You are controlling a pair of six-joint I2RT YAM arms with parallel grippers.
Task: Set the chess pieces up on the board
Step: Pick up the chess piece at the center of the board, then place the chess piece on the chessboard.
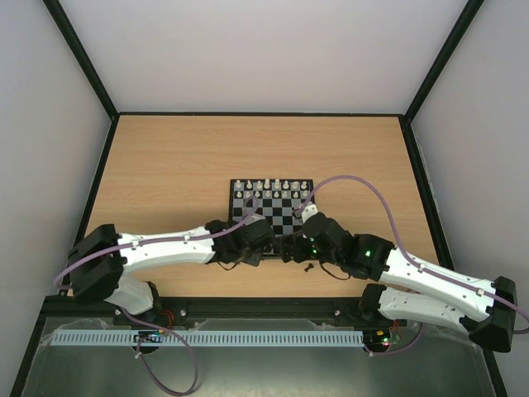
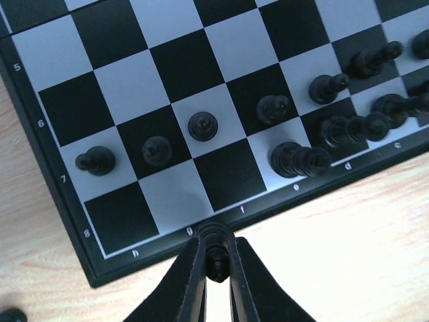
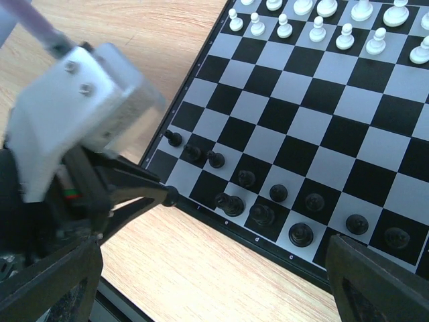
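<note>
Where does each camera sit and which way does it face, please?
Top external: above and behind the arms, looking down on table and board; left arm and right arm show.
Left wrist: looks down at the board's near edge and black pieces; left gripper shows, shut on one black piece.
Right wrist: looks across the board to the white pieces; right gripper, open, shows at the bottom.
Shared: both wrist views show the black pieces and the left gripper.

My left end effector [image 2: 216, 247] pinches one black piece [image 2: 216, 260] right at the near edge of the board [image 2: 181, 64], by the g mark. The other black pieces [image 2: 202, 125] stand scattered over the two nearest rows. The white pieces [image 3: 317, 29] stand upright in two rows along the far side.
</note>
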